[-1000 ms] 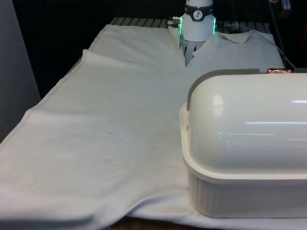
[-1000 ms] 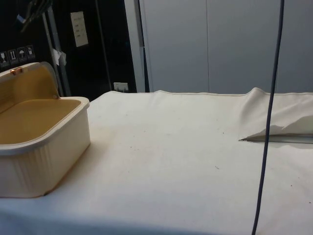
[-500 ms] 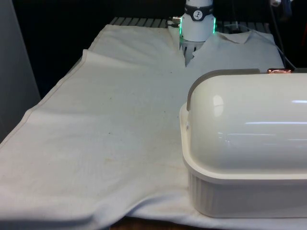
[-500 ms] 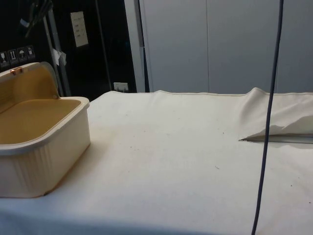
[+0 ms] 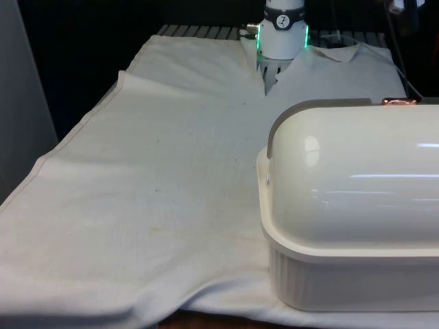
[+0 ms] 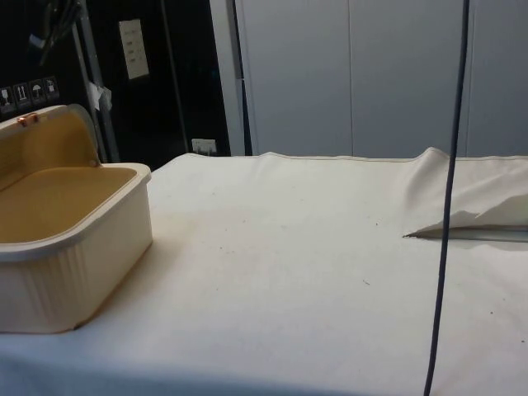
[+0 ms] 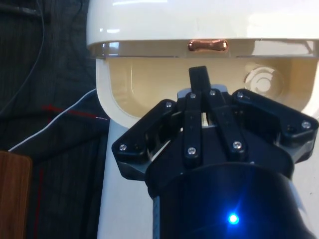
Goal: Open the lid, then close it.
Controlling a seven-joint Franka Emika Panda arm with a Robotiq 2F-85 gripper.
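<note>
The front view looks low along the cloth-covered desk (image 5: 151, 178), with the glossy cream plastic bread box (image 5: 350, 205) close at the near end on the front view's right, its domed back facing the camera. The side view looks across the same desk from one side toward pale grey panels (image 6: 371, 74), showing the box's open cavity. The wrist view sits close above the black fingers (image 7: 198, 82), facing into that cavity.
</note>
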